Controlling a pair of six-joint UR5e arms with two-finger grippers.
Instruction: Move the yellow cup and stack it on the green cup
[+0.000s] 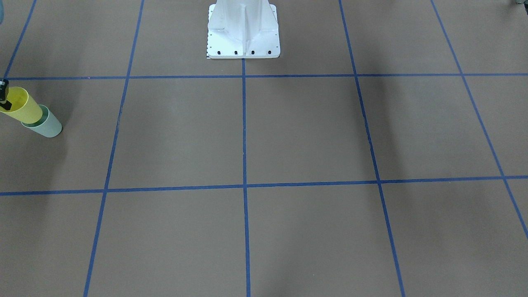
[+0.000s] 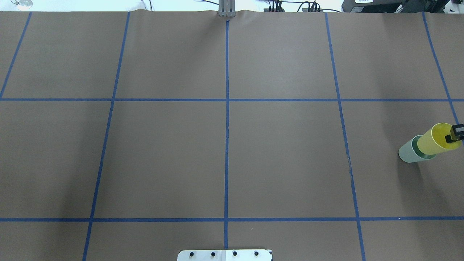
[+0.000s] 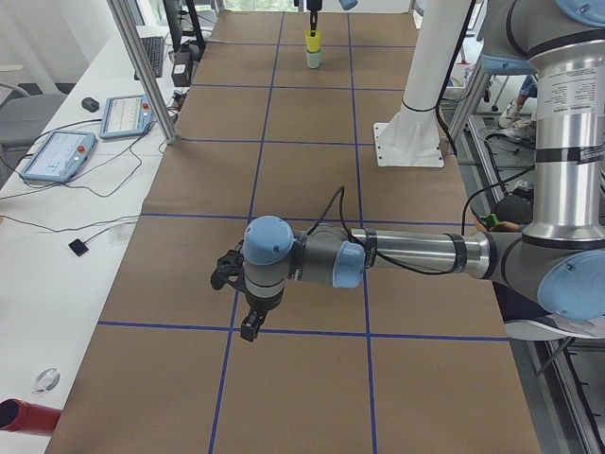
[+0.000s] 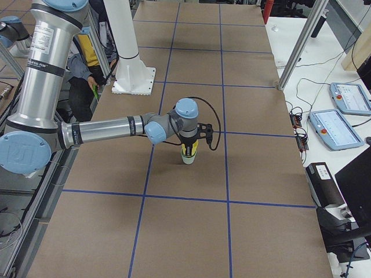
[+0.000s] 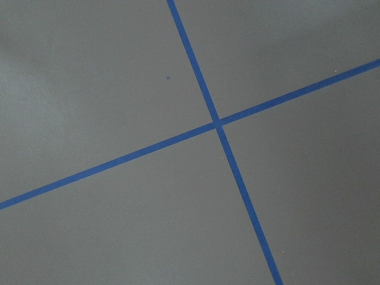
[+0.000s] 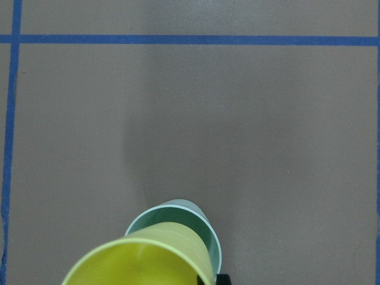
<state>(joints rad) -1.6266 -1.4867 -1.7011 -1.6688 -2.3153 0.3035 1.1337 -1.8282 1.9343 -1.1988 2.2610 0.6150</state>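
Note:
The yellow cup (image 2: 433,141) sits upright, nested partway into the green cup (image 2: 407,152), at the far right of the overhead view. In the front-facing view the yellow cup (image 1: 20,108) and green cup (image 1: 47,126) are at the left edge. My right gripper (image 2: 453,137) comes down on the yellow cup's rim and is shut on it, one black finger inside the rim. The right wrist view looks down on the yellow cup (image 6: 142,261) inside the green cup (image 6: 205,228). My left gripper (image 3: 244,303) hovers high over bare table, far from the cups; I cannot tell its state.
The white robot pedestal (image 1: 243,31) stands at the table's middle edge. Blue tape lines (image 2: 227,108) grid the brown table. A side bench holds control tablets (image 3: 57,156) and cables, with metal posts (image 3: 151,66) along it. A seated person (image 4: 87,63) is behind the pedestal.

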